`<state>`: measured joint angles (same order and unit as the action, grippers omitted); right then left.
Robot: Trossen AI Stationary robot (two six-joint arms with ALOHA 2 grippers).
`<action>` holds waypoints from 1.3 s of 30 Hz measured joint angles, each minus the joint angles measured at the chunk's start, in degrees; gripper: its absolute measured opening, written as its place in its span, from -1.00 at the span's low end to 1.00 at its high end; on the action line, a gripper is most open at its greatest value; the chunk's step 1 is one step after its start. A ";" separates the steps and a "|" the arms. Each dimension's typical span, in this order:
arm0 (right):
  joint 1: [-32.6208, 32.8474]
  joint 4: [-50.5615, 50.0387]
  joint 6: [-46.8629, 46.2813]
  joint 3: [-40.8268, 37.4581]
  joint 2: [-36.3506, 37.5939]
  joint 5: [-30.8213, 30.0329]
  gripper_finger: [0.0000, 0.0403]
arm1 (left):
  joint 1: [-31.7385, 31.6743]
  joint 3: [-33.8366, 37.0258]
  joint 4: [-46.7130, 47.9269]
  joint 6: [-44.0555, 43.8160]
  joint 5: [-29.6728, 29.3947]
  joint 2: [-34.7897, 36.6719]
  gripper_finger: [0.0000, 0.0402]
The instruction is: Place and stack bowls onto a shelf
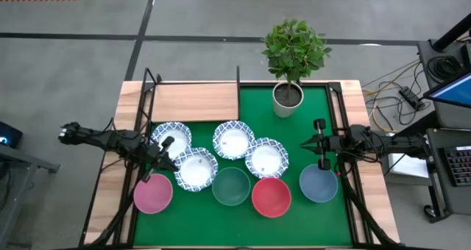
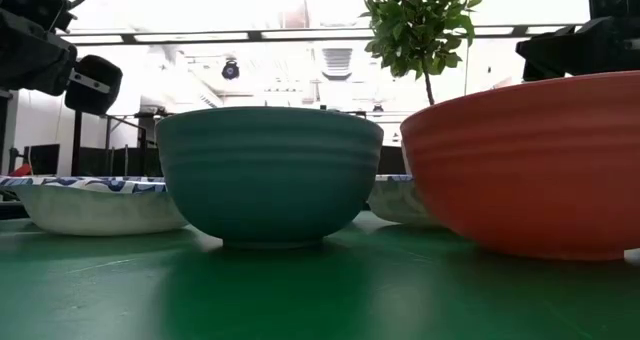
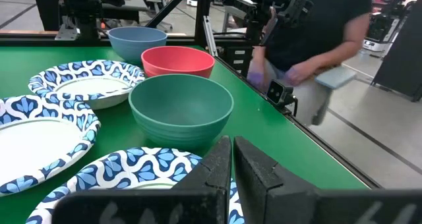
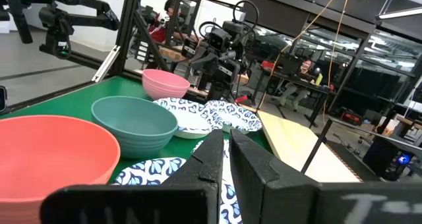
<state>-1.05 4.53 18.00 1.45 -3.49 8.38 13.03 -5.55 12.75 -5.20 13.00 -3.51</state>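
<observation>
Shelf (image 1: 195,101): light wooden board is seen at the far left corner of the table, bare on top, black uprights at its ends.
Green mat (image 1: 309,121): open green is left between the shelf, the plant pot (image 1: 288,95) and the bowls; an open strip is left at the near edge.
Patterned bowls: four are grouped mid-mat (image 1: 172,137), (image 1: 196,169), (image 1: 234,142), (image 1: 266,158), rims close or touching.
Plain bowls: a near row is formed by pink (image 1: 153,193), green (image 1: 231,186), red (image 1: 271,196) and grey-blue (image 1: 319,183).
Left gripper (image 1: 163,148): fingers are pressed together, nothing held; it is placed over the rims of the two left patterned bowls, beyond the pink bowl.
Right gripper (image 1: 321,143): fingers are closed, empty; it is held beyond the grey-blue bowl, beside the rightmost patterned bowl.
Person (image 3: 316,33): seen standing beyond the table's edge in the left wrist view.
</observation>
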 joint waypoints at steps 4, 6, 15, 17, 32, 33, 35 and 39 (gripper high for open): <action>-0.01 0.00 0.01 -0.01 0.00 0.01 -0.91 | 0.00 0.01 0.00 0.00 0.00 -0.01 -1.00; -0.01 -0.02 0.02 0.00 0.00 0.02 -0.91 | 0.01 0.00 0.00 -0.01 0.01 -0.01 -1.00; -0.01 -0.01 0.00 -0.01 0.00 0.01 -0.91 | 0.00 -0.01 0.00 -0.01 0.00 -0.02 -1.00; 0.01 0.00 0.00 0.00 0.00 0.00 -0.91 | 0.00 0.00 0.00 0.00 0.01 0.00 -1.00; -0.01 -0.01 0.00 0.00 0.00 0.00 -0.91 | 0.00 -0.01 0.28 3.47 -0.18 -0.01 -1.00; -0.01 -0.01 0.00 0.00 0.00 0.00 -0.91 | -0.01 -0.01 0.29 5.43 -0.26 -0.02 -1.00; 0.00 0.01 0.04 0.00 0.00 0.00 -0.91 | 0.01 -0.01 -0.23 10.86 -0.51 -0.02 -1.00; 0.00 0.01 -1.87 -0.01 0.00 0.03 -0.91 | 0.00 -0.01 -8.02 16.50 -0.55 -0.02 -1.00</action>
<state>-1.05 4.54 16.13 1.45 -3.49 8.41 13.02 -5.56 4.73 11.30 12.45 -3.53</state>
